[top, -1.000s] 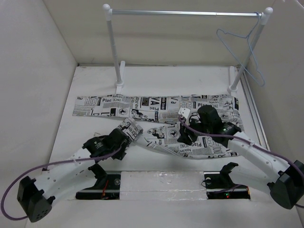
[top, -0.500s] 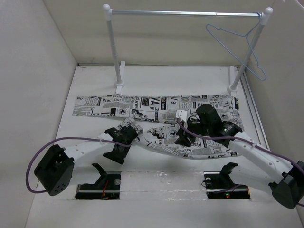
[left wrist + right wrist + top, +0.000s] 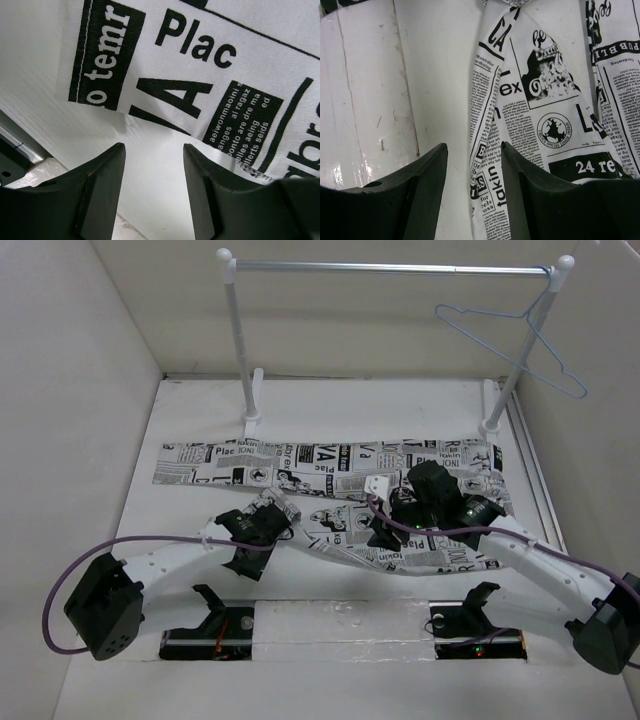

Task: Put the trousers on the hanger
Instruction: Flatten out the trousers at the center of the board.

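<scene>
The trousers (image 3: 300, 462) lie on the white table (image 3: 200, 410), not on the hanger. 1 leg is spread flat across the table in front of the rack (image 3: 240, 350). The other leg runs slantwise toward the near edge, between the 2 arms.

The hanger (image 3: 527, 320) hangs by its hook from the right end of the rack's silver rail (image 3: 390, 267), tilted and well apart from the cloth.

The left gripper (image 3: 262, 523) sits low at the left end of the slanting leg. In the left wrist view (image 3: 153, 150) its 2 fingers are spread with only bare table between them, and the printed cloth (image 3: 225, 65) lies just ahead.

The right gripper (image 3: 385, 530) is over the middle of the same leg, also spread and holding nothing. In the right wrist view (image 3: 472, 150) the cloth's edge (image 3: 535, 110) reaches into the gap between its fingers.
</scene>
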`<state>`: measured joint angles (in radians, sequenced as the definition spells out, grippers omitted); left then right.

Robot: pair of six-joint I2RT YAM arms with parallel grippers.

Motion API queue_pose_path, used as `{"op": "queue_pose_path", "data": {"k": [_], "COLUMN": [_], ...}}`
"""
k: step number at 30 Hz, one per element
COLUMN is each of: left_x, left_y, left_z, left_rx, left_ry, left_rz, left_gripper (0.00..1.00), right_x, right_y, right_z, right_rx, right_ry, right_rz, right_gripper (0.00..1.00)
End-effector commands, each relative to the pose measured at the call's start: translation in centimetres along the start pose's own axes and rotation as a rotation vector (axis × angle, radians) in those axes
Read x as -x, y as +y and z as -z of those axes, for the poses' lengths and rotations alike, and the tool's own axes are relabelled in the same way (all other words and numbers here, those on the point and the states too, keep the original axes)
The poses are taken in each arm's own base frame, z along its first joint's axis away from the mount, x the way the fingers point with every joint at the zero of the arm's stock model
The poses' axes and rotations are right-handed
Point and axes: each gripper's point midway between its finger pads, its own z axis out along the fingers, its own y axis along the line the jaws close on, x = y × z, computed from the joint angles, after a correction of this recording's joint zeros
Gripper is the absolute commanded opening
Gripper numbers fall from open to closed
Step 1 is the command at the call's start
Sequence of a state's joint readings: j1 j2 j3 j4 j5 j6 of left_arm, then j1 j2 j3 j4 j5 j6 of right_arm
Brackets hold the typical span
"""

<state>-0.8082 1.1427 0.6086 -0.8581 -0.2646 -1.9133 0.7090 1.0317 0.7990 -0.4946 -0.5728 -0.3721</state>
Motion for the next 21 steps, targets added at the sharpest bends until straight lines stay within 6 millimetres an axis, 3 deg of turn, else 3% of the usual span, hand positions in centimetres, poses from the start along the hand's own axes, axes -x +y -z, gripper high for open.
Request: {"op": "queue_pose_path", "data": {"k": [1,6,12,21], "left_x": [3.3,3.4,3.2,4.8], "left_y": [-2.0,-1.7,-1.1,-2.3], "left_z": [0.0,-1.3,-2.4,-3.6], "left_rx": [-0.053,-0.070,-0.054,-0.061], "left_ry": [-0.113,-0.087,-0.090,-0.150], "left_rz": [0.560,0.622,0.633,0.632], "left_gripper": [0.48,0.54,0.54,0.52], "right_x": [2.1,1.9,1.5,1.4], "right_y": [-0.2,-0.3,-0.3,0.0], "right_z": [0.3,0.1,0.1,0.4], "right_rx": [-0.003,-0.003,-0.004,-0.004], "right_ry": [-0.035,-0.027,-0.013,-0.016], "right_rz": [0.056,0.053,0.047,0.049], "right_gripper": [0.53,0.52,0.52,0.52]}}
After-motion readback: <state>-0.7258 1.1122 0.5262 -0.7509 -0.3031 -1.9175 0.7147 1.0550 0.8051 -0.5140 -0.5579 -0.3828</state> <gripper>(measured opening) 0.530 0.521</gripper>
